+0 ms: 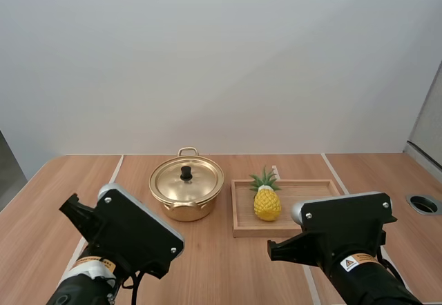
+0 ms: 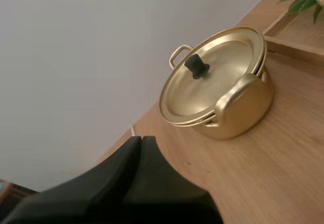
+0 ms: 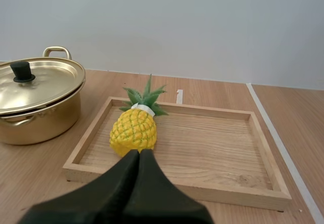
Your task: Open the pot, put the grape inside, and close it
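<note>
Pressed together on nothing, left gripper (image 2: 141, 139) near-left of the pot (image 1: 185, 210), right gripper (image 3: 139, 152) likewise closed and empty, at the wooden tray (image 1: 248, 230)'s near edge, pineapple (image 1: 267, 205) lying in the tray's left part, pot just left of it, lid (image 1: 200, 181) on.

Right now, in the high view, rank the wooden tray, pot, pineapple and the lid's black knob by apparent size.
1. wooden tray, the widest.
2. pot, somewhat narrower.
3. pineapple, in the tray.
4. black knob, by far the smallest.
All sit at similar depth, so nearness hardly skews this.
</note>
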